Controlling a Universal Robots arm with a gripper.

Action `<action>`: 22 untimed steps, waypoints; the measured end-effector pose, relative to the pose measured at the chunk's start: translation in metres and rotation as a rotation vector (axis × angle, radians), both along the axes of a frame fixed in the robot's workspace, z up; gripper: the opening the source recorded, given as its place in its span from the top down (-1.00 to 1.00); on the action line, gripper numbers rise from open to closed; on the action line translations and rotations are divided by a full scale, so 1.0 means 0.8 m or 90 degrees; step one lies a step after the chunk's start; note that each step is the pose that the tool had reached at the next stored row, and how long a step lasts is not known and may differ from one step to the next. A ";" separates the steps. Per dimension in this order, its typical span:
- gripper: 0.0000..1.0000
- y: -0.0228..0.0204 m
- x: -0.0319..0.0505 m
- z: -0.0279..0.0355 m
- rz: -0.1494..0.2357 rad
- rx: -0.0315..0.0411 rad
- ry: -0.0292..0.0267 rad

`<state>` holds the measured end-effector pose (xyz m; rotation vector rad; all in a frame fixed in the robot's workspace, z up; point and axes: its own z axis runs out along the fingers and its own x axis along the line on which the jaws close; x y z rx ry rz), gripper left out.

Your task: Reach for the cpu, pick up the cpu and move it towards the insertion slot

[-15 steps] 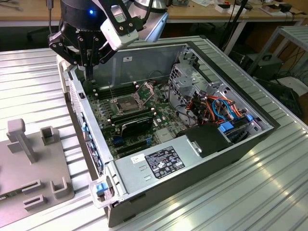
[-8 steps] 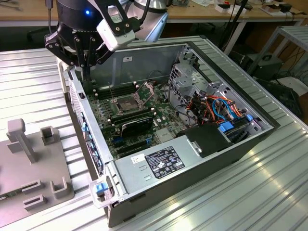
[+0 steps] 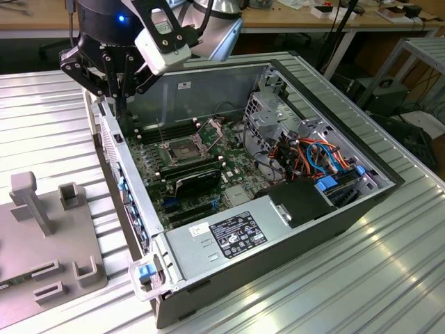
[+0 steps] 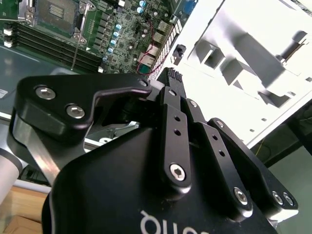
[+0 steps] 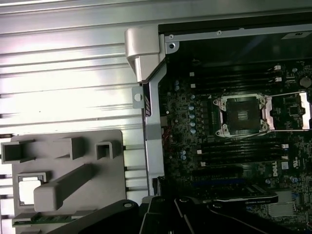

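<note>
cpu, a small flat square chip with a pale silvery face (image 5: 28, 187), lies in a pocket of the grey plastic holder (image 5: 73, 146) on the ribbed metal counter (image 5: 63, 73) | I judge it light, stiff, fragile; take it by opposite edges | black tool (image 4: 170, 84) hangs above the grey computer case (image 3: 208, 83) wall, well apart from the cpu; pressed together, holding nothing | square metal-framed insertion slot (image 5: 242, 114) stands bare

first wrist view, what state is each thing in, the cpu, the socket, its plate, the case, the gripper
cpu: lying flat in a recess of the grey tray, not held
socket: open and empty, dark centre bare
retention plate: swung open off the socket
computer case: on its side, cover off
gripper: above the case's edge, apart from the cpu
</note>
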<state>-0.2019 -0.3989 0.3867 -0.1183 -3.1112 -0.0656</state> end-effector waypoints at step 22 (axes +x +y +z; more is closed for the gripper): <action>0.79 0.0000 -0.018 -0.0018 0.000 0.0001 0.0060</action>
